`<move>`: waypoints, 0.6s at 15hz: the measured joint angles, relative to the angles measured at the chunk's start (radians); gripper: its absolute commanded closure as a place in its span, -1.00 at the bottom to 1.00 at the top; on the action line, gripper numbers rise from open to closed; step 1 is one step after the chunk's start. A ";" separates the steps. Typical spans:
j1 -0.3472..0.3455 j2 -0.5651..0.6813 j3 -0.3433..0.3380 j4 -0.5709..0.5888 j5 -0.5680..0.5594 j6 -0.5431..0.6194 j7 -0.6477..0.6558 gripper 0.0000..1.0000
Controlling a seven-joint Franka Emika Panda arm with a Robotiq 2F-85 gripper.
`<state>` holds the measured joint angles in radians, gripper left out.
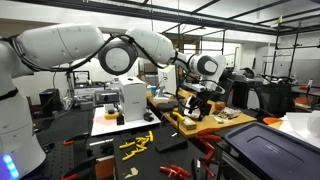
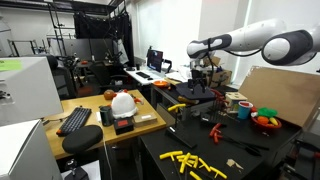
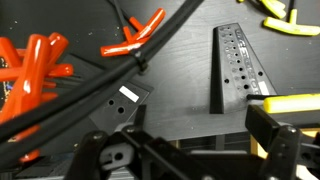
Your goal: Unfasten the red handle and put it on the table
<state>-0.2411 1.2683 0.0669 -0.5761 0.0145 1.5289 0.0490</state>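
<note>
Orange-red handles lie on the black table (image 3: 180, 95): a cluster at the left of the wrist view (image 3: 30, 75) and a forked one at the top (image 3: 135, 35). Red handles also show in an exterior view (image 2: 215, 130), below and in front of the gripper. My gripper (image 3: 190, 150) hangs above the table with its jaws wide apart and nothing between them. It shows in both exterior views (image 1: 200, 98) (image 2: 200, 85), high over the cluttered bench. Black cables cross the wrist view over the handles.
A black perforated bracket (image 3: 235, 65) lies on the table to the right. Yellow tools lie on the table (image 3: 285, 20) (image 1: 135, 143) (image 2: 190, 160). A light wooden board (image 1: 215, 120) holds parts. A bowl of colourful items (image 2: 265, 120) stands nearby.
</note>
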 measured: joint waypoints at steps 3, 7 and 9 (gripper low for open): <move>-0.022 -0.038 0.022 -0.008 0.028 -0.013 -0.003 -1.00; -0.055 -0.097 0.045 -0.027 0.056 -0.024 -0.005 -1.00; -0.071 -0.132 0.051 -0.045 0.057 -0.045 -0.006 -1.00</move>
<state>-0.3117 1.1359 0.1176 -0.6211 0.0713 1.4835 0.0429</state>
